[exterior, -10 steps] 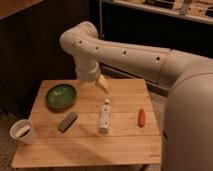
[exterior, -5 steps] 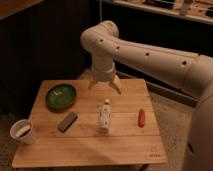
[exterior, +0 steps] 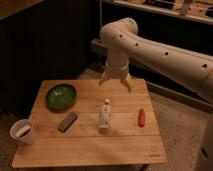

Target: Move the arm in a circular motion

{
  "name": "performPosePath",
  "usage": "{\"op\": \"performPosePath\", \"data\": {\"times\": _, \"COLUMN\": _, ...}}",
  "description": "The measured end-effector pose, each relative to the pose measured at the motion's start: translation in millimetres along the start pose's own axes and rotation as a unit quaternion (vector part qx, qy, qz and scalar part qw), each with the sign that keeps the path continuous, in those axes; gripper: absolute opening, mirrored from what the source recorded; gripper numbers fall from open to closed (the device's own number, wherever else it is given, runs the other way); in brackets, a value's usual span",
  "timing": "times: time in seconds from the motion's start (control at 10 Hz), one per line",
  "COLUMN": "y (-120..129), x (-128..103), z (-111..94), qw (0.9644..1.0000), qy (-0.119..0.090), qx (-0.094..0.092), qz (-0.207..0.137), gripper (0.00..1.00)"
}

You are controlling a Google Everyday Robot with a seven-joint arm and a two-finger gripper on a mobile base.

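Seemingly high downward view, hand [exterior: 116,82] centred

Scene dim, warm-toned, lit from above. The arm [exterior: 150,47] and table [exterior: 90,147] are brightest; the wall [exterior: 50,45], nine to twelve o'clock, is near black. The gripper [exterior: 116,83], fingers spread, hangs lit over the table's twelve o'clock edge.

No legible text, brand, number or sign found.

White bottle [exterior: 104,115], at the middle of the wooden table [exterior: 90,146]: dark marks on its label, unreadable.

Small dark stamp [exterior: 156,155] at the table's 5 o'clock corner: unreadable.

The arm [exterior: 160,50]: a row of dark dots, no lettering made out.

Gripper [exterior: 116,84], fingers spread apart, over the table's far edge at 12 o'clock from the bottle: no marking readable.
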Motion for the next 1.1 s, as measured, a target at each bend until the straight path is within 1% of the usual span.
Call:
{"op": "performPosePath", "data": {"times": 0.2, "y": 30, "x": -2, "z": -5, "qw": 0.9998, "qy": -0.001, "qx": 0.010, "qz": 0.015, "gripper": 0.80}}
{"op": "performPosePath", "data": {"times": 0.4, "y": 54, "x": -2, "z": -6, "qw": 0.9994, "qy": -0.003, "qx": 0.019, "qz": 0.028, "gripper": 0.80}}
{"op": "performPosePath", "data": {"times": 0.5, "y": 64, "x": -4, "z": -7, "qw": 0.9993, "qy": -0.003, "qx": 0.019, "qz": 0.032, "gripper": 0.80}}
{"op": "performPosePath", "data": {"times": 0.6, "y": 78, "x": -14, "z": -9, "qw": 0.9991, "qy": -0.003, "qx": 0.022, "qz": 0.036, "gripper": 0.80}}
{"op": "performPosePath", "data": {"times": 0.7, "y": 85, "x": -28, "z": -10, "qw": 0.9991, "qy": -0.002, "qx": 0.026, "qz": 0.035, "gripper": 0.80}}
{"op": "performPosePath", "data": {"times": 0.8, "y": 96, "x": -38, "z": -11, "qw": 0.9990, "qy": -0.001, "qx": 0.024, "qz": 0.038, "gripper": 0.80}}
{"op": "performPosePath", "data": {"times": 0.9, "y": 112, "x": -58, "z": -12, "qw": 0.9988, "qy": 0.000, "qx": 0.026, "qz": 0.041, "gripper": 0.80}}
{"op": "performPosePath", "data": {"times": 1.1, "y": 119, "x": -80, "z": -12, "qw": 0.9991, "qy": 0.003, "qx": 0.024, "qz": 0.034, "gripper": 0.80}}
